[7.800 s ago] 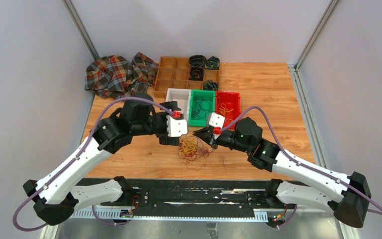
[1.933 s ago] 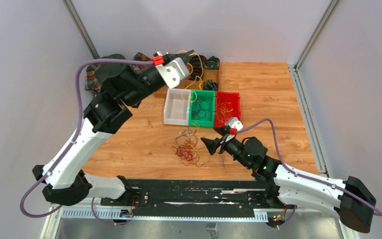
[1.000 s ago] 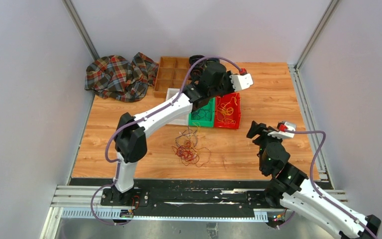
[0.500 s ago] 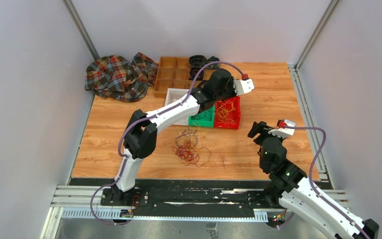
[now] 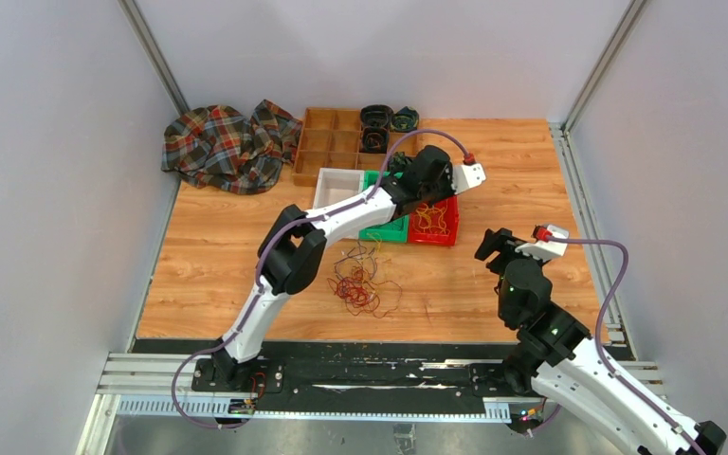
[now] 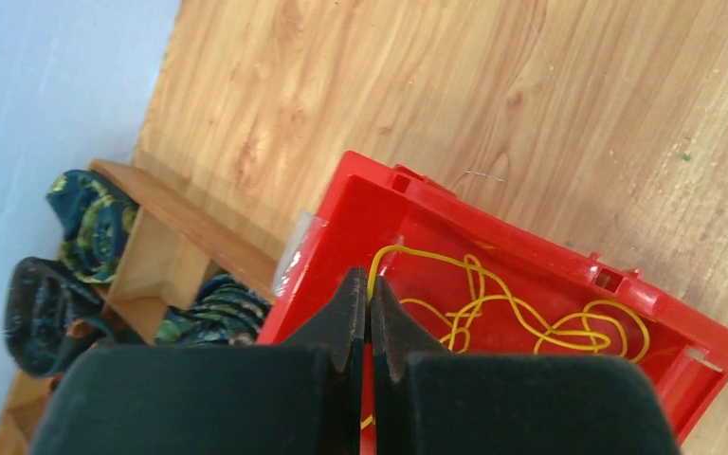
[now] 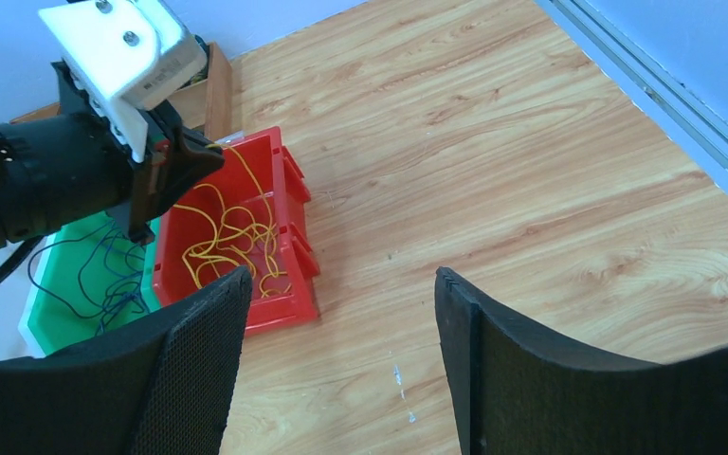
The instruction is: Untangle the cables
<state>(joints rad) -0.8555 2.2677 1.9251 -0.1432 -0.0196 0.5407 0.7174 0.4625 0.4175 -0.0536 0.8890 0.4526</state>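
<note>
The cables lie partly as a loose tangle (image 5: 360, 284) of red, yellow and dark strands on the wooden table in front of the bins. My left gripper (image 5: 433, 196) hangs over the red bin (image 5: 450, 237), shut on a yellow cable (image 6: 408, 254) that runs from its tips (image 6: 369, 277) down into the bin. More yellow cables (image 7: 227, 237) lie coiled inside the red bin (image 7: 280, 313). The left gripper (image 7: 210, 156) also shows in the right wrist view. My right gripper (image 7: 341, 275) stands open over bare table at the right, well apart from the tangle.
A green bin (image 5: 381, 230) with dark blue cables (image 7: 104, 275) sits left of the red bin, and a white bin (image 5: 334, 182) beside that. A wooden compartment box (image 5: 327, 142) and a plaid cloth (image 5: 223, 142) lie at the back. Walls close both sides.
My left arm swung the yellow cable from the tangle across to the red bin and lowered it there. The right arm drew back to the right and its gripper opened.
</note>
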